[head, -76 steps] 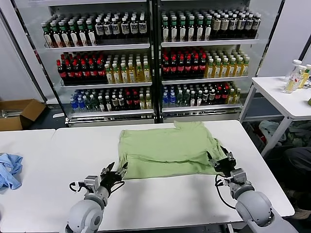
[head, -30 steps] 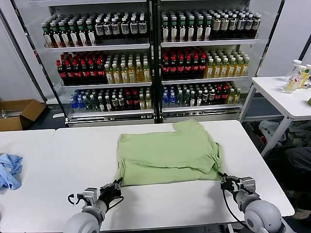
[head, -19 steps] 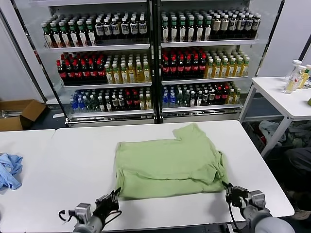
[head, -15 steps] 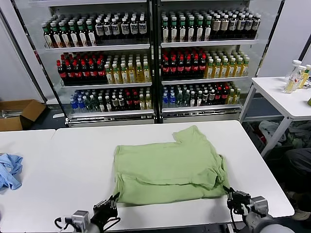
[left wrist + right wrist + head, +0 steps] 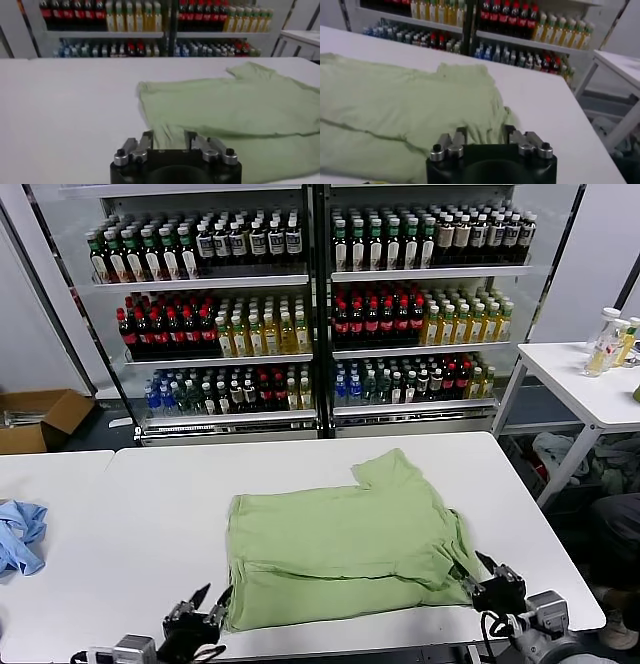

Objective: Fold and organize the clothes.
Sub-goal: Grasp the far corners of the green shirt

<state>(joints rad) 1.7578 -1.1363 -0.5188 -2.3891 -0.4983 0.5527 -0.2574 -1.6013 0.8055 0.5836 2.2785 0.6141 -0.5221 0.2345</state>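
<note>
Both my left end effector (image 5: 205,616) and right end effector (image 5: 488,582) have dragged the pale-green, half-folded short-sleeved fabric shirt (image 5: 340,536) nearer me, each now opening at a near corner, across the white counter (image 5: 150,514).

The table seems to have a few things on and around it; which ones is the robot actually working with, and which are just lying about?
Part of the job:
- pale green short-sleeved fabric shirt, spread on the white table
- left hand at its near left corner
- right hand at its near right corner

Just lying about:
- crumpled blue cloth
- brown cardboard box
- shelves of bottles
</note>
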